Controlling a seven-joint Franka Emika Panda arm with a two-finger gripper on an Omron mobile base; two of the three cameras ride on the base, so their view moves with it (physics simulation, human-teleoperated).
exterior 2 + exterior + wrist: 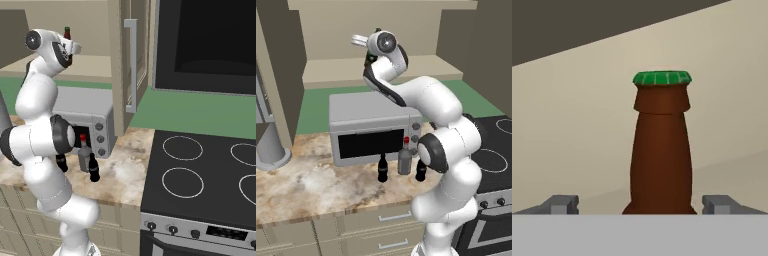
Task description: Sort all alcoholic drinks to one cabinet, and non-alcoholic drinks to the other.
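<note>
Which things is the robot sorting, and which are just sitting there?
Being sorted:
- brown beer bottle, standing between the open pincer tips up in the cabinet
- grey bottle with red cap, on the counter
- two small black cola bottles, either side of the grey one

Just sitting there:
- toaster oven
- stove
- counter

The beer bottle [661, 150] stands upright in the upper cabinet [95, 65], between the spread gripper [640, 204] fingers without touching them. Below, the microwave [373, 127] sits on the counter [311, 185]. In front of it stand two cola bottles [383, 168] with the grey bottle [404, 159] between them. The stove [200, 180] lies right of the counter.
</note>
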